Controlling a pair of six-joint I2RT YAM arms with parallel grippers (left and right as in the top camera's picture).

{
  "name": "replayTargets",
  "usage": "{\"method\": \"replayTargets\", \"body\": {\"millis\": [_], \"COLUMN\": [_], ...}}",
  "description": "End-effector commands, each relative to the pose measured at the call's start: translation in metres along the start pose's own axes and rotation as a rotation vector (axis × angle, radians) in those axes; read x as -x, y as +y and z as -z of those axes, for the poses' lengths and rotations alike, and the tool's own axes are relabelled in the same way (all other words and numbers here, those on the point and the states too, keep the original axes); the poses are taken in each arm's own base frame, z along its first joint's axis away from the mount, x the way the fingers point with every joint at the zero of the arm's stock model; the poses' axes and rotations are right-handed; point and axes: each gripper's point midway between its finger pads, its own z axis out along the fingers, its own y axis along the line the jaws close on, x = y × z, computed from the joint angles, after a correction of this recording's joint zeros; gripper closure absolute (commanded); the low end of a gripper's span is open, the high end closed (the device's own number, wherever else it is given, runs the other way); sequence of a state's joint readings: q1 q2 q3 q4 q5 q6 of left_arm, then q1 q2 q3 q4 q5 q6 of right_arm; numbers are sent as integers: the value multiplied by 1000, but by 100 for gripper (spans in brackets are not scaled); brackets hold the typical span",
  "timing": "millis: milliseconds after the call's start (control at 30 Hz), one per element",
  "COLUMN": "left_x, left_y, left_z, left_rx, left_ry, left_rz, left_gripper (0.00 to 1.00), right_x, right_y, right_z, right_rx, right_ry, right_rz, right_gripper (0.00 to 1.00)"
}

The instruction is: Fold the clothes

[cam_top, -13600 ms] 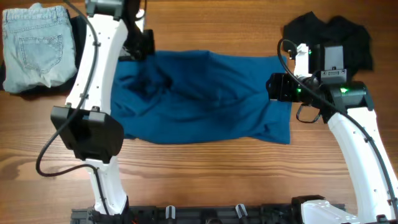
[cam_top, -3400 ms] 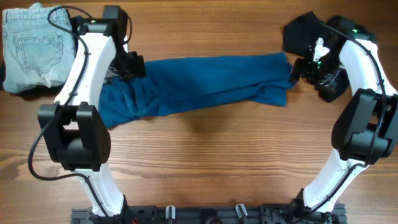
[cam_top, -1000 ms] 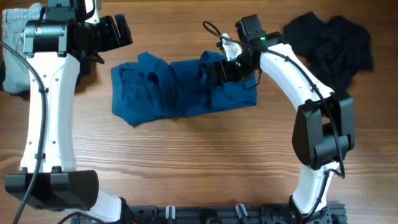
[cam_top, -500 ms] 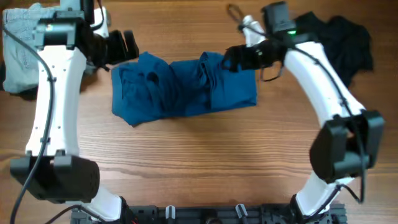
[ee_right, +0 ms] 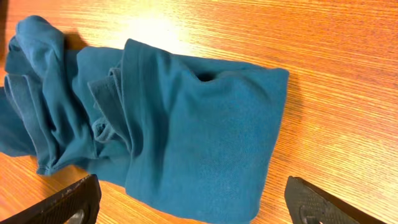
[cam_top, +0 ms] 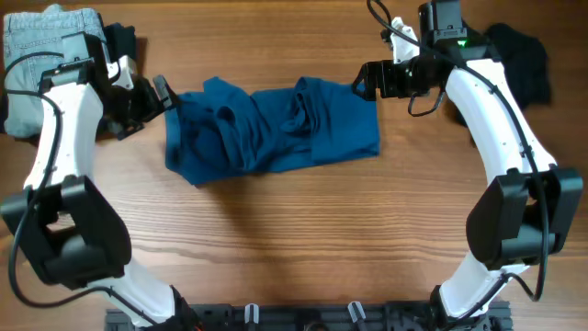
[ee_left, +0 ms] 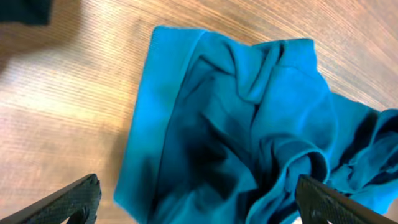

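The left gripper (cam_top: 158,92) and right gripper (cam_top: 364,85) are hovering wide open, empty, the rumpled blue garment (cam_top: 276,129) between them probably needing smoothing first.

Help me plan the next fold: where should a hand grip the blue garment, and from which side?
Probably the flat right edge of the garment, approached from the right by the open right hand: that end lies smooth and layered, while the left end is bunched.
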State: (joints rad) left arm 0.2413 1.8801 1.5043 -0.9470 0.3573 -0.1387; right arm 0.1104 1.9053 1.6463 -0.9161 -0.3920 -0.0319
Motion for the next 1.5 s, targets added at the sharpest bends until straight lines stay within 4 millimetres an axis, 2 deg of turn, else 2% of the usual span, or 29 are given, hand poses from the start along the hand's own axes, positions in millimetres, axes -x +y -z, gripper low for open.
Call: {"method": "replayTargets", "body": {"millis": [0,67,100,133,167,200,333,433,467,500,633,733,967,1067,1167,1200,1333,1400,1467], "left_x": [-12,-17,-19,-23,-24,-24,-22,-19,-19,-19,-25,-30,-27,-29,-30,-29,-22,-13,-1], "left_y": [-1,4,5,11,13,15,32,49,52,53,58,58,22,17,17,19,26,28,25], "left_z": [-34,-50,-54,-64,-67,-68,-71,-70,-73,-75,-97,-105,-102,-100,-100,-99,-89,-71,-45], "left_rx": [-84,-96,-94,-90,-88,-87,-52,16,19,19,18,-1,-213,-249,-248,-248,-248,-248,-249], "left_ry": [94,137,148,176,184,188,188,178,179,180,218,240,230,237,243,240,213,166,98], "left_rz": [-74,-80,-75,-61,-55,-51,-50,-46,-67,-66,-59,-49,-48,-51,-45,-42,-19,-24,-37], "left_gripper": [2,9,18,34,44,47,44,34,23,20,20,23,55,62,82,94,96,96,96], "right_x": [5,5,5,5,5,5,3,3,3,4,8,7,6,6,5,5,2,-1,-3], "right_y": [-2,-2,-2,-2,-2,-2,-2,-2,-2,-2,-2,-2,-2,-2,-2,-2,-4,-6,-8], "right_z": [5,5,5,5,5,5,5,5,5,5,5,5,5,5,5,5,5,5,5], "right_rx": [-20,-21,-20,-20,-20,-20,-19,-19,-19,-19,-20,-20,-20,-20,-20,-20,-36,-47,-59], "right_ry": [-18,-18,-18,-18,-18,-18,-10,-8,-9,-12,-27,-23,-22,-20,-18,-17,-5,7,18], "right_rz": [24,24,24,24,24,24,21,20,21,22,27,26,25,25,24,25,20,18,15], "right_gripper": [5,5,5,5,5,5,5,5,5,5,5,5,5,5,5,5,5,5,4]}}
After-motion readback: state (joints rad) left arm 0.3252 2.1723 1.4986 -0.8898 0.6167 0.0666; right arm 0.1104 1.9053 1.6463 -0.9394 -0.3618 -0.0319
